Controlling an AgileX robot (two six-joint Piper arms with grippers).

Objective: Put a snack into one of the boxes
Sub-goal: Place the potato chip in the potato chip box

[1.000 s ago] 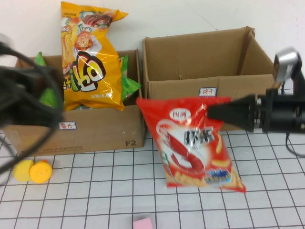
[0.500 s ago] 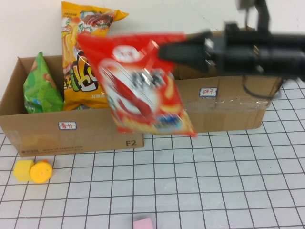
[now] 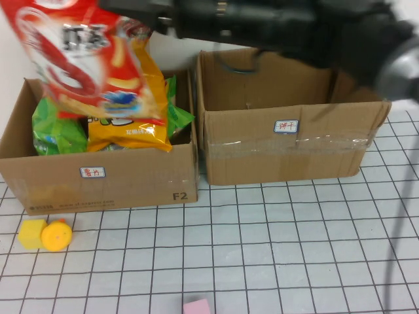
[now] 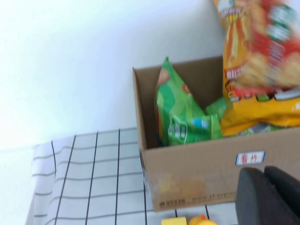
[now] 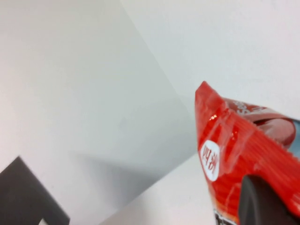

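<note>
Red snack bag [image 3: 78,62]: held aloft by its upper edge over the left box [image 3: 98,176], hanging lengthwise so that it can be lowered between the walls. A grip at the top seam is judged to leave the body of the bag free to slide in.

Right pincer [image 3: 141,13]: reached across from the right side at the top of the high view, clenched on the red snack bag; in the right wrist view one dark finger [image 5: 262,201] is seen pressed against the red foil.

Left pincer [image 4: 269,197]: held well above the tabletop, in front of the left box and near its label; only a dark part of it shows in the left wrist view, and whether it is released or clenched cannot be told.

Left box: already stocked with a yellow chip bag [image 3: 131,111] stood on end and green bags [image 3: 55,127] wedged beside it; free room is judged scarce.

Right box [image 3: 288,150]: set just beside the left box, labelled, apparently vacant.

Tabletop [image 3: 262,248]: gridded; a yellow toy [image 3: 44,234] lies before the left box, and a pink block [image 3: 196,306] at the near edge, both well apart from the work.
</note>
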